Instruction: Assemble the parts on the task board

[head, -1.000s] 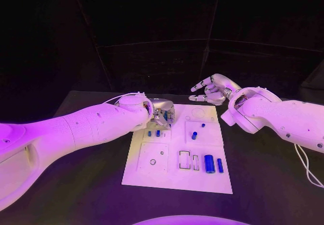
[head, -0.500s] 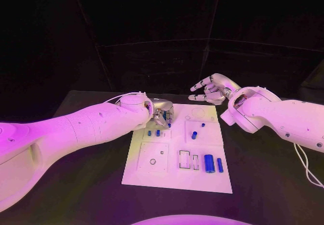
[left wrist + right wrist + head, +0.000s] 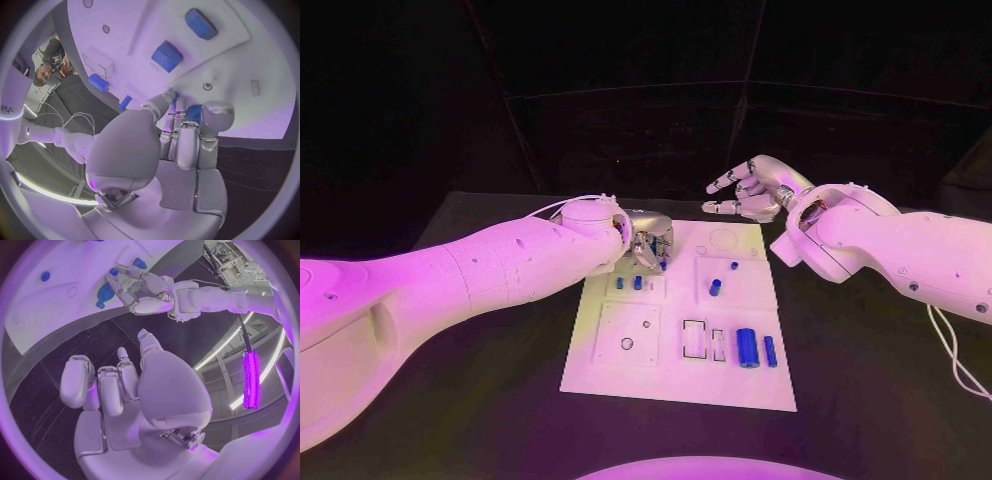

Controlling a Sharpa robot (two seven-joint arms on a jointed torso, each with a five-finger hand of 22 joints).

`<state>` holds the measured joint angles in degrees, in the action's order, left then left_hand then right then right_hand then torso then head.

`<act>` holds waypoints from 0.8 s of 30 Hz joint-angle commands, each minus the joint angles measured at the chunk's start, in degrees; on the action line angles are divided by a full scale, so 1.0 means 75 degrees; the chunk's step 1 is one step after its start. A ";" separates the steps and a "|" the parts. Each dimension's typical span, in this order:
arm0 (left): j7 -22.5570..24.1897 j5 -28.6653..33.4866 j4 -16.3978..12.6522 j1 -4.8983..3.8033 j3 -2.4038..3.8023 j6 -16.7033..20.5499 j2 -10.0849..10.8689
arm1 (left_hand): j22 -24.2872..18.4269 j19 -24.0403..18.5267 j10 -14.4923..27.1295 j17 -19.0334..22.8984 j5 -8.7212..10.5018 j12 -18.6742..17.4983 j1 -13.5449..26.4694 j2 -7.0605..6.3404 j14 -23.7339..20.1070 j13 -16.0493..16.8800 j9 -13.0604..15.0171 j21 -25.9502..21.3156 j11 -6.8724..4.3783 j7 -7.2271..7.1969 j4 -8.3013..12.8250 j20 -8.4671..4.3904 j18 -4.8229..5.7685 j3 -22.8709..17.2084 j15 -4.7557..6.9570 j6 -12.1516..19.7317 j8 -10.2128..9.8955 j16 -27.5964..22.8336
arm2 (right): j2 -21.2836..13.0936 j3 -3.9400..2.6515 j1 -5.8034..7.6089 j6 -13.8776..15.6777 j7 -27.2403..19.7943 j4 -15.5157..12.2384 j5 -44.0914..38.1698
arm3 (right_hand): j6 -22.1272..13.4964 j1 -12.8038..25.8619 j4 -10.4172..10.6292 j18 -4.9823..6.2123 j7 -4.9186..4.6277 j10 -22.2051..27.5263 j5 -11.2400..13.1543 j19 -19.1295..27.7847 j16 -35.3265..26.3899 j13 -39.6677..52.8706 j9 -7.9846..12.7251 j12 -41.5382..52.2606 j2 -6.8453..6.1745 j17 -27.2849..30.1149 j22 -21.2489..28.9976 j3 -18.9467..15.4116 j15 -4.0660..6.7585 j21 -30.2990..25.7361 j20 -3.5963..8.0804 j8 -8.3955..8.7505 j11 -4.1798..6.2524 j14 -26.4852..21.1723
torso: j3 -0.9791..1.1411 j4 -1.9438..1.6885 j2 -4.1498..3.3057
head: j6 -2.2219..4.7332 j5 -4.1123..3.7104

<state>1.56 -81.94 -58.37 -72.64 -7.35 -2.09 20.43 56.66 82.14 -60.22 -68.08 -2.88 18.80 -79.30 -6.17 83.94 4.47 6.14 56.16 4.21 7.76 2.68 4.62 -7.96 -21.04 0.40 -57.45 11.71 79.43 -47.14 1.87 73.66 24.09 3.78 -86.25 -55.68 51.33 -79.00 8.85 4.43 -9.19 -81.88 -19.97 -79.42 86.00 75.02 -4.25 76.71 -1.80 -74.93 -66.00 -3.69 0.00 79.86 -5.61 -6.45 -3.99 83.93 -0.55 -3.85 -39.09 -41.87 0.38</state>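
Black table (image 3: 473, 400) carries the white task board (image 3: 678, 330) at centre. We see the left robot hand (image 3: 646, 245) pinching a blue part (image 3: 193, 113) over the board's far left corner. The right robot hand (image 3: 751, 190) hovers beyond the board's far edge, released, fingers apart. More blue parts (image 3: 747, 348) lie on the board.

One task board (image 3: 635, 370), seven blue parts (image 3: 747, 348), two robot hands (image 3: 648, 243)

White rectangular task board (image 3: 678, 380) lying flat mid-tabletop, small blue parts (image 3: 747, 348) scattered across it, some lying, some standing upright in holes.
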 commanded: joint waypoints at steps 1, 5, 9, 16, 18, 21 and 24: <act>-0.0053 -0.0069 0.0007 0.0047 -0.0021 -0.0233 -0.0009 | 0.0027 0.0071 -0.0064 0.0014 0.0018 -0.0056 0.0058 0.0015 0.0245 -0.0020 -0.0017 0.0054 -0.0002 -0.0005 -0.0003 0.0003 0.0111 -0.0055 0.0056 -0.0031 -0.0039 -0.0048 | 0.0007 -0.0004 0.0016 -0.0008 -0.0040 -0.0010 0.0001 | 0.0025 -0.0025 -0.0030 0.0043 0.0000 0.0048 -0.0051 0.0054 -0.0030 0.0305 0.0013 -0.0006 0.0071 -0.0610 0.0011 -0.0030 0.0055 -0.0042 -0.0004 -0.0033 -0.0006 0.0517 | 0.0005 -0.0005 0.0007 | 0.0008 -0.0001; -0.0074 -0.0099 -0.0011 0.0054 -0.0021 -0.0252 0.0004 | 0.0050 0.0075 -0.0071 0.0012 0.0017 -0.0080 0.0063 0.0013 0.0248 -0.0034 -0.0035 0.0076 0.0002 0.0001 0.0011 0.0001 0.0116 -0.0079 0.0056 -0.0024 -0.0062 -0.0044 | 0.0009 -0.0004 0.0016 -0.0013 -0.0043 -0.0008 0.0000 | 0.0025 -0.0025 -0.0030 0.0043 0.0000 0.0048 -0.0051 0.0054 -0.0030 0.0305 0.0013 -0.0006 0.0071 -0.0610 0.0011 -0.0030 0.0055 -0.0042 -0.0004 -0.0033 -0.0006 0.0517 | 0.0005 -0.0006 0.0004 | 0.0010 -0.0013; -0.0109 -0.0141 -0.0024 0.0061 -0.0022 -0.0302 0.0001 | 0.0088 0.0079 -0.0152 0.0017 0.0016 -0.0096 0.0054 0.0069 0.0250 -0.0047 -0.0055 0.0109 -0.0011 -0.0001 0.0037 -0.0005 0.0121 -0.0165 0.0060 -0.0096 -0.0065 -0.0038 | 0.0013 -0.0004 0.0016 -0.0019 -0.0047 -0.0003 0.0000 | 0.0027 -0.0027 -0.0032 0.0044 0.0001 0.0050 -0.0053 0.0056 -0.0031 0.0303 0.0012 -0.0008 0.0073 -0.0609 0.0018 -0.0030 0.0056 -0.0045 -0.0004 -0.0035 -0.0005 0.0517 | 0.0002 0.0001 0.0006 | 0.0013 -0.0004; -0.0164 -0.0164 -0.0016 0.0074 -0.0022 -0.0034 -0.0006 | 0.0388 0.0136 -0.0630 -0.0064 0.0021 0.0045 -0.0200 0.0395 0.0272 0.0018 -0.0054 0.0405 -0.0125 -0.0044 0.0221 -0.0069 0.0167 -0.0553 0.0159 -0.0445 0.0031 0.0023 | 0.0012 -0.0004 0.0016 -0.0020 -0.0050 0.0000 0.0000 | 0.0031 -0.0027 -0.0033 0.0045 0.0002 0.0051 -0.0054 0.0059 -0.0031 0.0301 0.0012 -0.0010 0.0075 -0.0609 0.0024 -0.0031 0.0056 -0.0048 -0.0004 -0.0038 -0.0005 0.0517 | 0.0006 0.0007 0.0006 | 0.0025 -0.0009; -0.0143 -0.0166 -0.0014 0.0077 -0.0022 0.0090 -0.0003 | 0.0424 0.0138 -0.0654 -0.0085 0.0018 0.0043 -0.0206 0.0422 0.0277 0.0024 -0.0065 0.0439 -0.0128 -0.0036 0.0260 -0.0080 0.0176 -0.0627 0.0156 -0.0479 0.0025 0.0040 | 0.0013 -0.0004 0.0016 -0.0020 -0.0051 0.0004 0.0000 | 0.0031 -0.0027 -0.0033 0.0045 0.0002 0.0051 -0.0054 0.0059 -0.0031 0.0301 0.0012 -0.0010 0.0075 -0.0609 0.0024 -0.0031 0.0056 -0.0048 -0.0004 -0.0038 -0.0005 0.0517 | 0.0004 0.0001 0.0004 | 0.0030 -0.0014; -0.0035 -0.0167 -0.0041 0.0083 -0.0021 0.0419 0.0024 | 0.0457 0.0141 -0.0672 -0.0134 0.0018 0.0036 -0.0167 0.0430 0.0291 0.0028 -0.0075 0.0469 -0.0126 -0.0036 0.0273 -0.0084 0.0184 -0.0671 0.0156 -0.0516 0.0023 0.0073 | 0.0020 -0.0004 0.0016 -0.0020 -0.0054 0.0018 0.0000 | 0.0031 -0.0027 -0.0033 0.0045 0.0002 0.0051 -0.0054 0.0059 -0.0031 0.0301 0.0012 -0.0010 0.0075 -0.0609 0.0024 -0.0031 0.0056 -0.0048 -0.0004 -0.0038 -0.0005 0.0517 | -0.0004 -0.0017 0.0004 | 0.0051 -0.0016; 0.0079 -0.0141 -0.0128 0.0086 -0.0019 0.0709 0.0084 | 0.0482 0.0144 -0.0684 -0.0141 0.0019 0.0025 -0.0112 0.0413 0.0297 0.0028 -0.0084 0.0493 -0.0124 -0.0034 0.0276 -0.0087 0.0190 -0.0686 0.0155 -0.0540 0.0018 0.0084 | 0.0025 -0.0004 0.0016 -0.0023 -0.0056 0.0034 0.0000 | 0.0031 -0.0027 -0.0033 0.0045 0.0002 0.0051 -0.0054 0.0059 -0.0031 0.0301 0.0012 -0.0010 0.0075 -0.0609 0.0024 -0.0031 0.0056 -0.0048 -0.0004 -0.0038 -0.0005 0.0517 | -0.0005 -0.0019 0.0001 | 0.0053 -0.0020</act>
<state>1.44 -82.50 -59.07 -72.06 -7.42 0.15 20.83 60.21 82.87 -65.02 -69.04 -2.82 19.03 -80.55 -3.40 84.05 4.66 5.52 59.53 3.27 7.47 4.66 3.90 -7.10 -25.88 1.33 -61.04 11.76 79.84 -47.03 1.87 73.66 24.08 3.74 -86.00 -55.68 51.33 -79.00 8.85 4.43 -9.19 -81.88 -20.18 -79.43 86.00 75.01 -4.25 76.71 -1.80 -74.91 -65.92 -3.69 0.00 79.86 -5.61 -6.45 -3.99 83.93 -0.55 -3.91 -39.06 -41.49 0.25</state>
